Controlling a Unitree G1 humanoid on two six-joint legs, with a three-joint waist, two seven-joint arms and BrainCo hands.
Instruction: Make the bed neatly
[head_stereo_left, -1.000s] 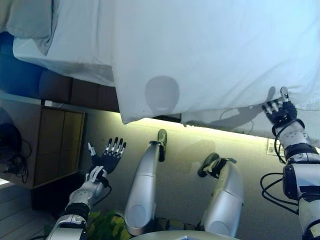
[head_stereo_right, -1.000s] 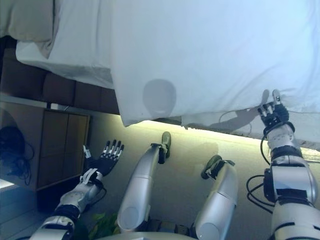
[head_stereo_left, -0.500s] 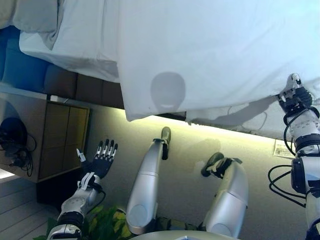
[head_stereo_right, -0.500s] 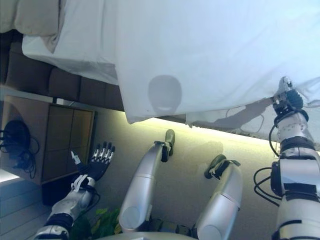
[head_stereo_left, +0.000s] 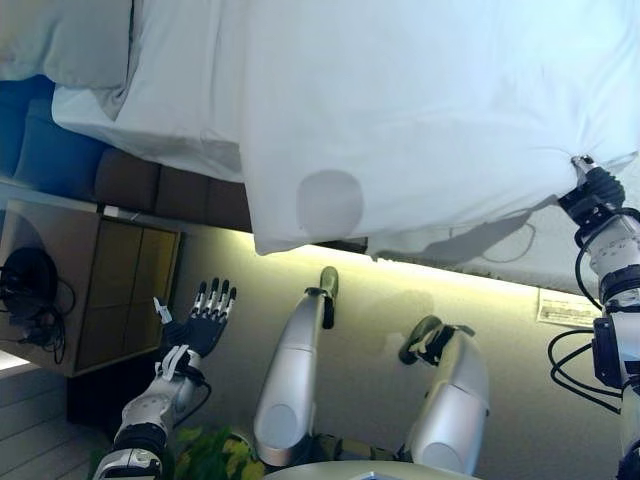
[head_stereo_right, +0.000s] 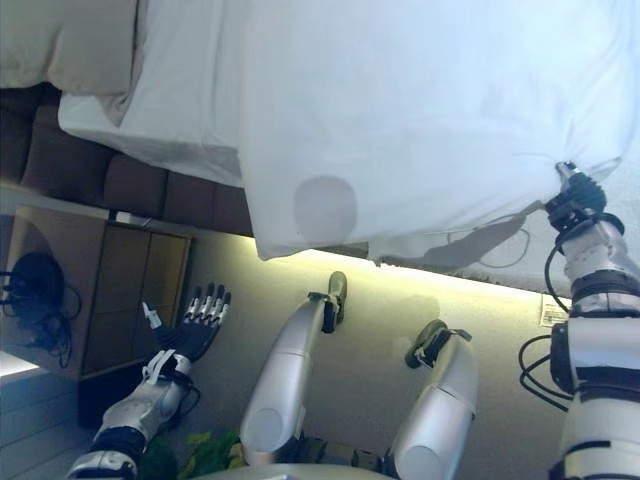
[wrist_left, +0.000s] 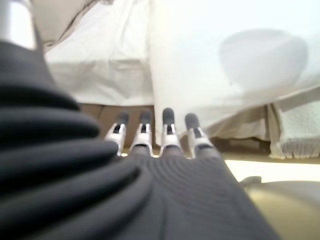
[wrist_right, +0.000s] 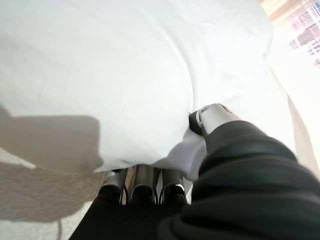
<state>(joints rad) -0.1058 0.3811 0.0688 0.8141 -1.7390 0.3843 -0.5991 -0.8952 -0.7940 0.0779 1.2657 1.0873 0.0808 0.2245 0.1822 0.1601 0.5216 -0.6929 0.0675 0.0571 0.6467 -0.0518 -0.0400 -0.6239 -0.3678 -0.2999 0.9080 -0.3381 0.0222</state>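
A white duvet (head_stereo_left: 420, 110) covers the bed and hangs over its near edge. My right hand (head_stereo_left: 592, 195) is at the duvet's right lower edge, shut on the cloth. In the right wrist view the thumb (wrist_right: 212, 116) lies on top of the duvet (wrist_right: 125, 75) and the fingers (wrist_right: 145, 187) curl beneath it. The fabric puckers toward that grip. My left hand (head_stereo_left: 200, 325) hovers low at the left, open, fingers (wrist_left: 167, 130) straight, apart from the bed and holding nothing.
A pillow (head_stereo_left: 60, 40) lies at the bed's far left end over a white sheet (head_stereo_left: 170, 120). The dark brown bed base (head_stereo_left: 170, 190) shows below it. A wooden nightstand (head_stereo_left: 100, 290) with a dark object (head_stereo_left: 28, 285) stands left. A green plant (head_stereo_left: 215, 455) is near my left arm.
My right hand rose up and right to the duvet's edge and closed on it, lifting that edge. The left hand rose slightly and stays open. The view shifted a little.
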